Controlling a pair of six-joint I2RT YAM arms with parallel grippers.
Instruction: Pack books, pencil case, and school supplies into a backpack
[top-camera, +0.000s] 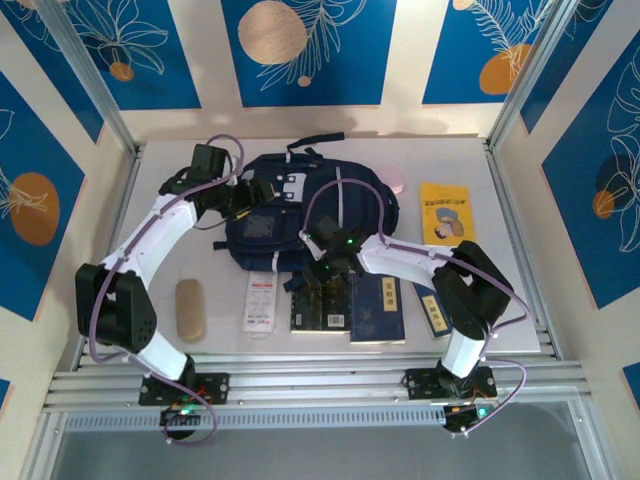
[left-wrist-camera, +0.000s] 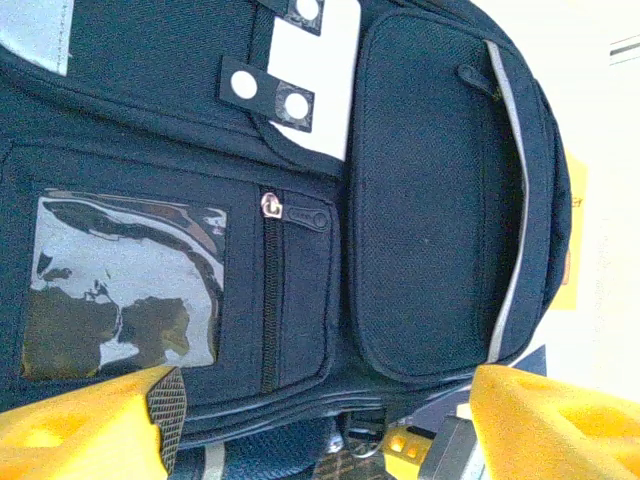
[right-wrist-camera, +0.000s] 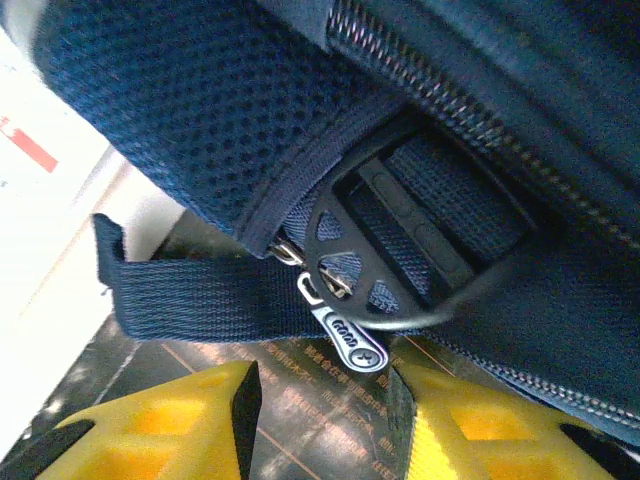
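Observation:
The navy backpack (top-camera: 300, 205) lies flat mid-table. My left gripper (top-camera: 243, 200) hovers over its left side, open; the left wrist view has its fingers wide apart (left-wrist-camera: 322, 395) above the front pocket zip (left-wrist-camera: 268, 290). At the bag's near edge my right gripper (top-camera: 322, 272) is open (right-wrist-camera: 320, 400), and a silver zipper pull (right-wrist-camera: 350, 340) lies just ahead of its fingertips beside a black buckle (right-wrist-camera: 400, 250). A black book with gold pattern (top-camera: 320, 308), two navy books (top-camera: 378, 308) (top-camera: 435, 312) and a yellow book (top-camera: 446, 213) lie around. The pink pencil case (top-camera: 394, 180) peeks from behind the bag.
A white packet with red print (top-camera: 260, 302) and a tan block (top-camera: 189, 309) lie near the front left. A loose navy strap (right-wrist-camera: 200, 295) crosses just beyond my right fingers. Metal rails (top-camera: 300, 380) run along the near table edge.

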